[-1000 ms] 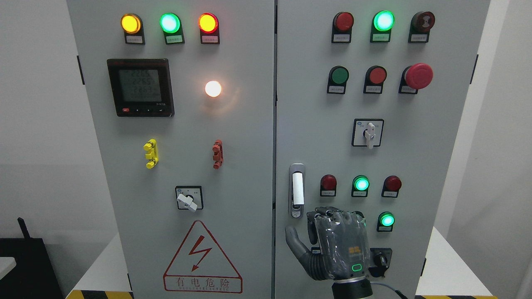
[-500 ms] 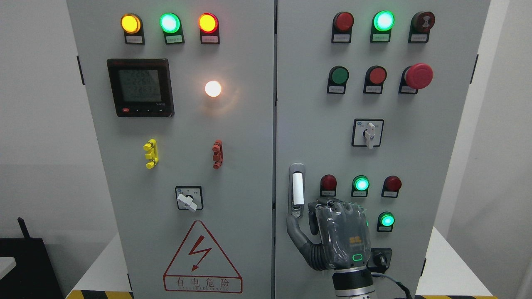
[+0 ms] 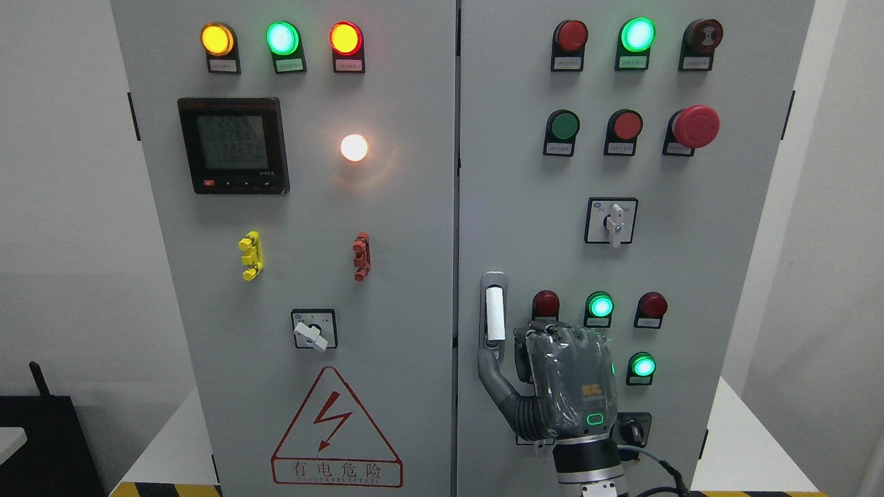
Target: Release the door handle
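Note:
The door handle (image 3: pixel 494 313) is a white upright lever in a grey recessed plate at the left edge of the cabinet's right door (image 3: pixel 525 207). My right hand (image 3: pixel 516 353), grey and black, rises from the bottom edge just below and to the right of it, back of the hand toward the camera. Its thumb (image 3: pixel 492 369) is spread to the left, with the tip at the plate's lower end. The other fingers (image 3: pixel 559 333) bend toward the door panel beside the handle and hold nothing. The white lever is free of the hand. My left arm is out of view.
Green and red lamps (image 3: pixel 599 305) sit right of the handle, just above the hand. A black key switch (image 3: pixel 632 429) is by the wrist, and a rotary switch (image 3: pixel 612 221) higher up. The left door (image 3: pixel 311 262) has a meter, lamps and a warning triangle.
My right hand has risen along the right door, and the thumb tip has gone from well below the handle plate up to its lower end. The handle has not moved.

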You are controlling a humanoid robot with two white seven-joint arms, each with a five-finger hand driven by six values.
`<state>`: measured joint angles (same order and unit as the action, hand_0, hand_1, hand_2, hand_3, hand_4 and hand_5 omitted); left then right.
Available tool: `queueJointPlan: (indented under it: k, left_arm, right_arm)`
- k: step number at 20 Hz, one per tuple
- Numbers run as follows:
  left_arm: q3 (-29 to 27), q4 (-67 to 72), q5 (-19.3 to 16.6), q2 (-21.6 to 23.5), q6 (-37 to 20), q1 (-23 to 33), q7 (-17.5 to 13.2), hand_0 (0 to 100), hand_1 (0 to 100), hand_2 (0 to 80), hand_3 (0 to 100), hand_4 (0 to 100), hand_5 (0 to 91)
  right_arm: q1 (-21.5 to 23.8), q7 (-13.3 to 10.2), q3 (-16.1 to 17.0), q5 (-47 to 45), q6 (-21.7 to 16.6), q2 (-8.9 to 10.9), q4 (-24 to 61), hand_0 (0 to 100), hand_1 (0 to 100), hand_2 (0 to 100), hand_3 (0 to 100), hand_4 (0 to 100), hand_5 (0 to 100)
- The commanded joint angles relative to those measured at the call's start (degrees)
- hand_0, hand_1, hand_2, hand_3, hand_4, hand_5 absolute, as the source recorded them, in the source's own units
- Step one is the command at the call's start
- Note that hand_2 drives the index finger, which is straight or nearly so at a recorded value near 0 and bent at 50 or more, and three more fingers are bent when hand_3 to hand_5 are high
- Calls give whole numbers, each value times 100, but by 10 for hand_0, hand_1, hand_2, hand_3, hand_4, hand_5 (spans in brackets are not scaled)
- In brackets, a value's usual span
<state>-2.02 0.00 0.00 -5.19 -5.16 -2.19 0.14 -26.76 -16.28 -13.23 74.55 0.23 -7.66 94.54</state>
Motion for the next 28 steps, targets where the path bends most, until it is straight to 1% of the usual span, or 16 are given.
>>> queueJointPlan:
  k: [1, 19, 26, 28]
  left_arm:
    - [0, -53, -158, 0, -3, -1, 4, 120, 389, 0, 0, 0, 0]
    - [0, -53, -158, 0, -3, -1, 4, 120, 389, 0, 0, 0, 0]
    - [0, -53, -158, 0, -3, -1, 4, 120, 389, 0, 0, 0, 0]
    - [0, -53, -158, 0, -3, -1, 4, 120, 389, 0, 0, 0, 0]
  right_arm:
    - [-22, 2, -39, -10, -5, -7, 3, 395, 575, 1000, 1000, 1000, 999]
    - [-128, 55, -39, -10, -5, -16, -41, 409, 551, 1000, 1000, 1000, 999]
    - [-137, 64, -31, -10, 3, -34, -120, 409, 557, 1000, 1000, 1000, 998]
    - [-145, 64, -22, -10, 3, -34, -120, 432, 561, 1000, 1000, 1000, 998]
